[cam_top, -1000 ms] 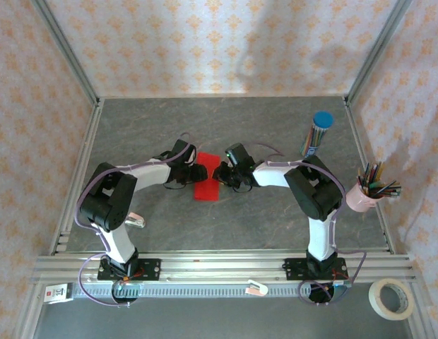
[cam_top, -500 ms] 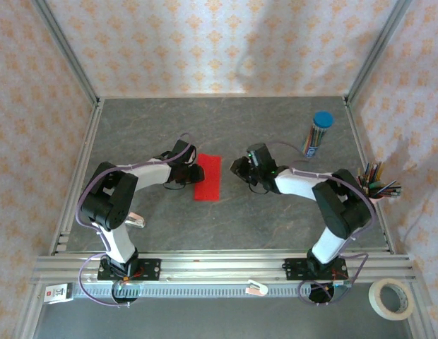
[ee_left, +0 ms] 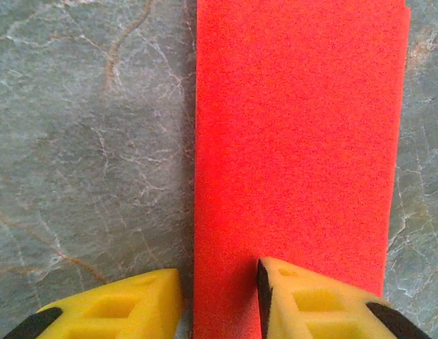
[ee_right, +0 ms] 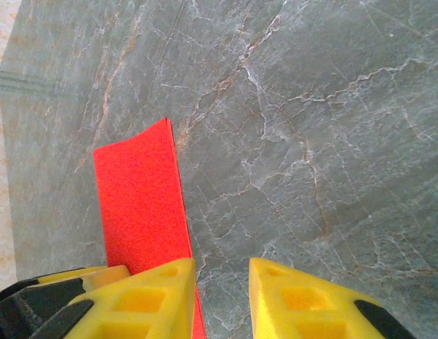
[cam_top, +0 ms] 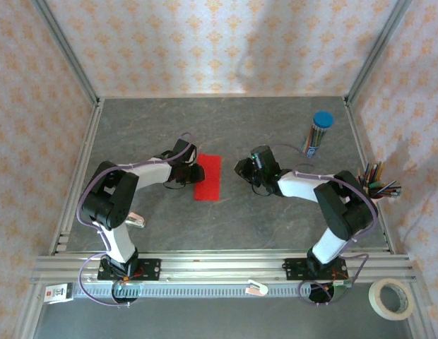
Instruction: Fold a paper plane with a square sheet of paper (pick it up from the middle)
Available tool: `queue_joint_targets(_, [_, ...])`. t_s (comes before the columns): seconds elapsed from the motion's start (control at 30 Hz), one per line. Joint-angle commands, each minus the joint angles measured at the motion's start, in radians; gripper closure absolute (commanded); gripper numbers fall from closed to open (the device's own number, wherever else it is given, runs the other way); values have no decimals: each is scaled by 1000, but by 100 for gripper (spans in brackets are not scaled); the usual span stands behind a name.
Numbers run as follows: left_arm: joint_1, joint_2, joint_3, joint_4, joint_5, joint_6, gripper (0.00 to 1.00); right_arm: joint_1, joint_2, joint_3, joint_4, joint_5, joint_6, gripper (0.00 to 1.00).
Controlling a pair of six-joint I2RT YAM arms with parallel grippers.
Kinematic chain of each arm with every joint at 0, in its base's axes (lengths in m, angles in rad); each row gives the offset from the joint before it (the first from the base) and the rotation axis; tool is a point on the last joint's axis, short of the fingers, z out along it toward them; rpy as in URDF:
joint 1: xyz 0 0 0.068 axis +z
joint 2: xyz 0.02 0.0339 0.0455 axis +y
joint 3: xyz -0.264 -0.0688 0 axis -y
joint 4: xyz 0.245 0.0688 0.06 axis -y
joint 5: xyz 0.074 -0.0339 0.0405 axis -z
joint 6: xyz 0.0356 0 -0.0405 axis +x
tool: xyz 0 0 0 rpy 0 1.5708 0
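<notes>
The square sheet of paper [cam_top: 208, 176] is bright red and lies flat on the grey table as a narrow doubled rectangle. My left gripper [cam_top: 193, 171] sits low at its left long edge. In the left wrist view the gripper [ee_left: 220, 300] is open: one yellow fingertip [ee_left: 120, 307] is over bare table, the other fingertip [ee_left: 318, 300] over the red paper [ee_left: 297, 141], and the paper's edge runs between them. My right gripper [cam_top: 241, 169] is to the right of the sheet, apart from it. It [ee_right: 220, 300] stands open over bare table, with the paper [ee_right: 141, 205] to its left.
A blue-capped tube of coloured pencils [cam_top: 318, 133] stands at the back right. A pink cup of pencils [cam_top: 366, 192] is at the right edge. A roll of tape [cam_top: 392, 298] lies beyond the front rail. Metal frame rails border the table.
My right gripper has pulled back to the right, off the paper, and its jaws have parted a little. The left gripper has stayed at the sheet's left edge, with its jaws somewhat narrower.
</notes>
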Motion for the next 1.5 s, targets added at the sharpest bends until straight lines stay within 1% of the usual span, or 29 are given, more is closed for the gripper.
queue_joint_targets(0.0, [0, 87, -15, -27, -5, 24, 64, -3, 17, -1, 29, 0, -1, 74])
queue_joint_targets(0.57, [0, 111, -37, -8, 16, 36, 62, -4, 40, -3, 83, -49, -4, 74])
queue_joint_targets(0.87, [-2, 114, -34, -9, 20, 53, 62, 2, 65, 0, 117, -99, 3, 75])
queue_joint_targets(1.2, [-1, 115, -39, -1, 18, 41, 62, 55, 126, 60, 118, -155, -15, 79])
queue_joint_targets(1.23, [-2, 142, -37, -2, 20, 40, 62, 62, 133, 69, 115, -159, -18, 79])
queue_joint_targets(1.47, [-1, 153, -40, 0, 24, 39, 62, 106, 195, 123, 115, -196, -15, 82])
